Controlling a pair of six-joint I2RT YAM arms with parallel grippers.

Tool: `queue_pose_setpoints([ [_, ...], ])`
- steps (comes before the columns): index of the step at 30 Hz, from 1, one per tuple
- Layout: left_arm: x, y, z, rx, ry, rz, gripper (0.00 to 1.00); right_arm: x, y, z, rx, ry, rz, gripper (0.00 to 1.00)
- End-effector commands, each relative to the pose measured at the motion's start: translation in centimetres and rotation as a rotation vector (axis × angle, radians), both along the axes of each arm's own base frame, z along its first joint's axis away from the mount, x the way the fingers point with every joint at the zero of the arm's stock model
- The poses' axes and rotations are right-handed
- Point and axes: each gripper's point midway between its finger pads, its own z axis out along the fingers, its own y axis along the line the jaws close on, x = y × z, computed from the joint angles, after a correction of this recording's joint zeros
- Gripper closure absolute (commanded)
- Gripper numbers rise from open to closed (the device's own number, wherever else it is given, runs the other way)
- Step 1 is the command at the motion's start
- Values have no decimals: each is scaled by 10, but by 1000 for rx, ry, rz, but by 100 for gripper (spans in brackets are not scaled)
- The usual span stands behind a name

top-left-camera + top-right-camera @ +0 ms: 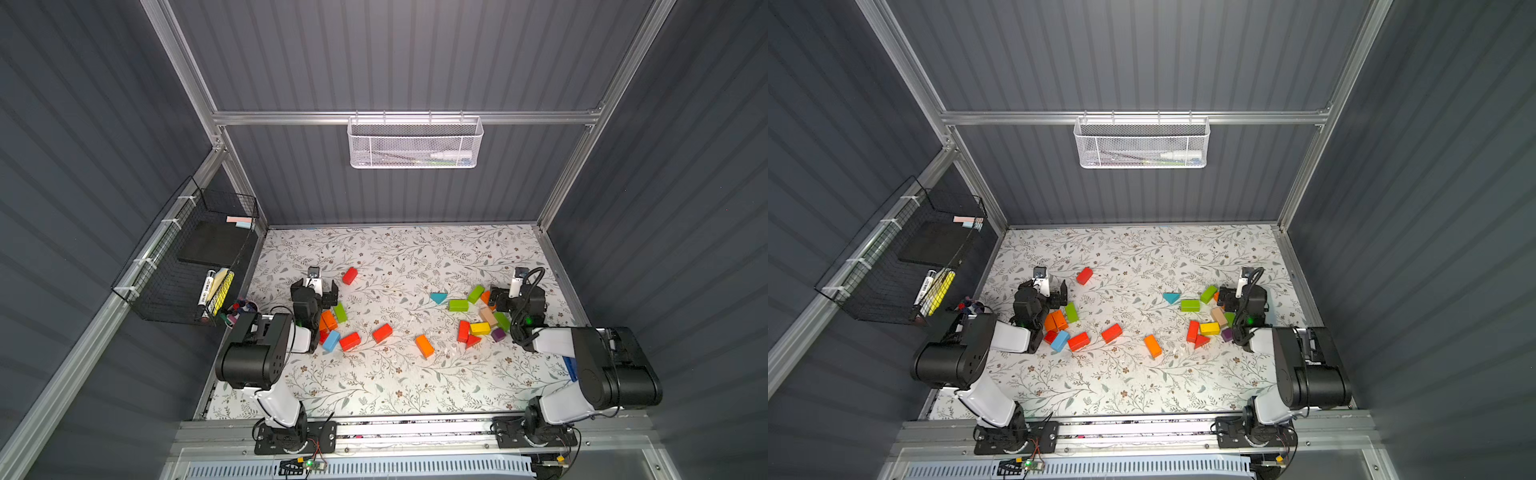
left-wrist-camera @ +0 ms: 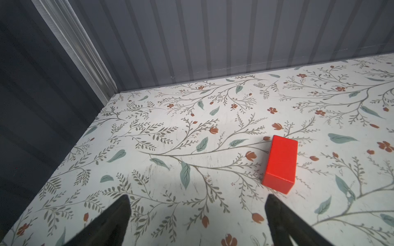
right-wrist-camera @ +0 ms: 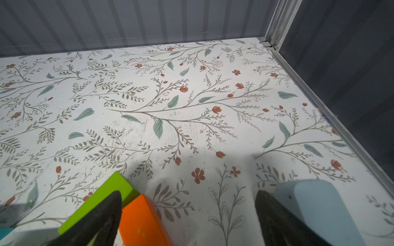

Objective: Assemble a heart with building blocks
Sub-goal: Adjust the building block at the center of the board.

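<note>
Building blocks lie scattered on the floral table (image 1: 374, 382) in both top views. A left cluster holds orange (image 1: 328, 320), green, blue (image 1: 331, 340) and red bricks. A right cluster (image 1: 480, 328) mixes green, tan, yellow, red and purple pieces, with a teal wedge (image 1: 438, 297) beside it. My left gripper (image 1: 316, 291) (image 2: 197, 200) is open and empty, a lone red brick (image 2: 281, 164) (image 1: 350, 275) just ahead of one finger. My right gripper (image 1: 505, 297) (image 3: 188, 196) is open over the right cluster's far end. An orange block (image 3: 140, 221) lies between its fingers and a green one (image 3: 110, 191) beside it.
A pale blue block (image 3: 315, 208) lies outside the right gripper's other finger. A black wire basket (image 1: 187, 257) with markers hangs on the left wall, a pen cup (image 1: 243, 309) below it. A white mesh basket (image 1: 415, 143) hangs on the back wall. Walls enclose three sides.
</note>
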Motion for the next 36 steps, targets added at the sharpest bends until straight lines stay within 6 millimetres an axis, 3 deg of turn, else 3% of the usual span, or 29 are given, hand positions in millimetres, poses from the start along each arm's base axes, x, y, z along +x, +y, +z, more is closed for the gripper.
queue_pose_setpoints([
  [1, 4, -1, 7, -12, -18, 2, 1, 4, 0, 8, -13, -22, 6, 1],
  [27, 3, -1, 8, -12, -21, 1, 1, 3, 0, 8, -13, -22, 6, 1],
  [31, 9, -1, 19, 7, 19, 3, 1, 6, 1, 18, -24, -53, 15, 1],
  [36, 16, -15, 58, 42, 37, 19, 1, 3, 2, 39, -14, 13, 19, 1],
])
